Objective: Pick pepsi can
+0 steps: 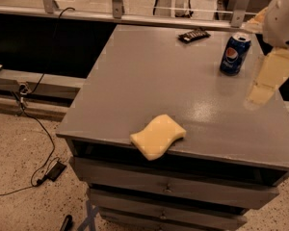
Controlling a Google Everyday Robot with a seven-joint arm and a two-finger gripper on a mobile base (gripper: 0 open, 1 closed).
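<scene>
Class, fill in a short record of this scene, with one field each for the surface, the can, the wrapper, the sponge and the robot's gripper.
surface: grey cabinet top, with drawers below
pepsi can: upright, far right part of the top, not held
wrapper: dark, flat, at the far edge, left of the can
sponge: yellow, at the near edge
gripper: right of the can, nearer the camera, apart from it

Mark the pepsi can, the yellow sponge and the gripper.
pepsi can (234, 54): camera view, on its blue side by the logo.
yellow sponge (158, 136): camera view, middle of its top face.
gripper (265, 83): camera view, pale lower part, right of the can.
</scene>
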